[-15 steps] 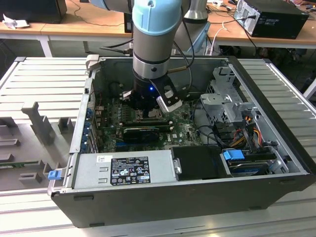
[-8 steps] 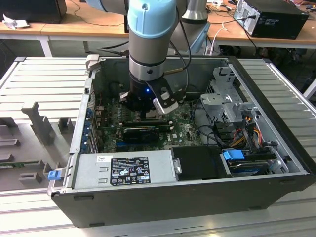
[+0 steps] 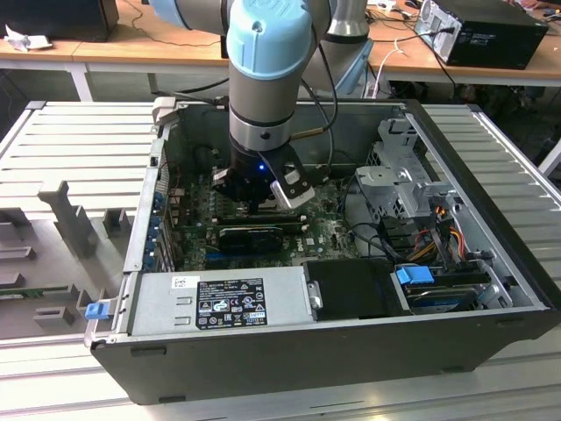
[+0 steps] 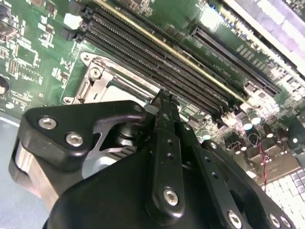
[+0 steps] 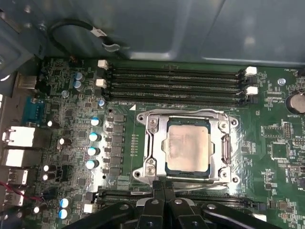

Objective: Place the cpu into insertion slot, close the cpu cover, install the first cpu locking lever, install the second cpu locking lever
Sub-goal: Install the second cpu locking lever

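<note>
Gripper beside covered cpu

You see the cpu seated flat in the insertion slot, framed by the lowered cpu cover. The gripper sits just beside the cover's near edge, fingertips pressed together.

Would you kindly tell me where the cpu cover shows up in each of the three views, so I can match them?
Exterior view: the arm's wrist stands over that part of the board, so I cannot make it out.
First wrist view: the cpu cover lies closed around the cpu, just beyond the tool.
Second wrist view: its corner peeks out past the tool.
Shared landmark: the long black memory slots beside it.
</note>
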`<act>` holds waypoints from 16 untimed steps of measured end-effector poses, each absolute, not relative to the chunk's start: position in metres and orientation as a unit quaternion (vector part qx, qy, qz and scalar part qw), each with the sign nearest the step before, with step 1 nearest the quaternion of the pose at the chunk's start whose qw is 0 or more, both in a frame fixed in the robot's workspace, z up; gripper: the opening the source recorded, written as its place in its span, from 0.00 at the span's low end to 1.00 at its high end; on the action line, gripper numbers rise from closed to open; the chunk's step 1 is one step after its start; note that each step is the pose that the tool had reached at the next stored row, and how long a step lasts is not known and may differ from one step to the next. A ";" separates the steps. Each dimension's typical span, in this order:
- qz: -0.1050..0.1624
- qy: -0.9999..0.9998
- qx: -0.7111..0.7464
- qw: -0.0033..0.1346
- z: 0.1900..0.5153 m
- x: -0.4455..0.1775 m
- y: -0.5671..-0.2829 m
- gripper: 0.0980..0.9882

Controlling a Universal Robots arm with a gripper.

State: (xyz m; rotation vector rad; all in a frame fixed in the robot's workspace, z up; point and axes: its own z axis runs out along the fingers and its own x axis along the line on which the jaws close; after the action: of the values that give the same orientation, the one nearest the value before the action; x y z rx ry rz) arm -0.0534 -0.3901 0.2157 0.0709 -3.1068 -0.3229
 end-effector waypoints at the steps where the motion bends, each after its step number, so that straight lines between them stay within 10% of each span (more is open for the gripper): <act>1: -0.104 -0.994 0.023 0.009 0.216 -0.054 -0.391 0.01; 16: -0.144 -0.989 0.025 0.008 0.207 -0.071 -0.404 0.01</act>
State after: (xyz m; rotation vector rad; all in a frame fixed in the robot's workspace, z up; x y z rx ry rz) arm -0.0712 -0.4039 0.2071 0.0789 -3.0919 -0.4512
